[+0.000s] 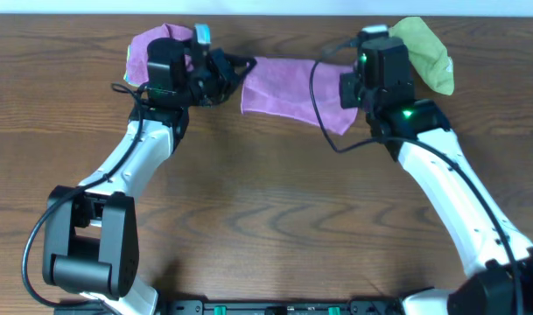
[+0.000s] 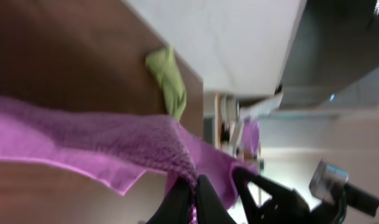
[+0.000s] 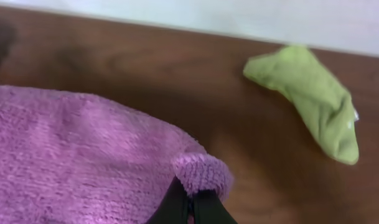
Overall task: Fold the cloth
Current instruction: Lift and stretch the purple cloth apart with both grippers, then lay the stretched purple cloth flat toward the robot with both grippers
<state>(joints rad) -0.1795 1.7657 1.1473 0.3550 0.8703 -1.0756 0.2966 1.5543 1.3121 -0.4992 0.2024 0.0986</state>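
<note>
Two robot arms hold a purple cloth stretched between them near the far edge of a wooden table, each at one end. The left gripper is pinched tight on the cloth's left end: in its wrist camera the two dark fingers meet with a sliver of purple pile caught between them, though the bottom edge of the picture cuts them off. The right gripper is likewise closed on a rolled corner of the cloth, with only the fingertips showing at the lower edge of its wrist view. From overhead that grip is hidden under the arm's black wrist housing. Whether the cloth's middle rests on the table or hangs just clear of it is hard to judge from any view. A lime-green cloth lies crumpled at the far right, beside the right wrist and apart from the purple one. A second purple cloth sits at the far left, largely covered by the left arm, so its shape cannot be made out. The left wrist picture is blurred, and the background beyond the table edge is unclear.
</note>
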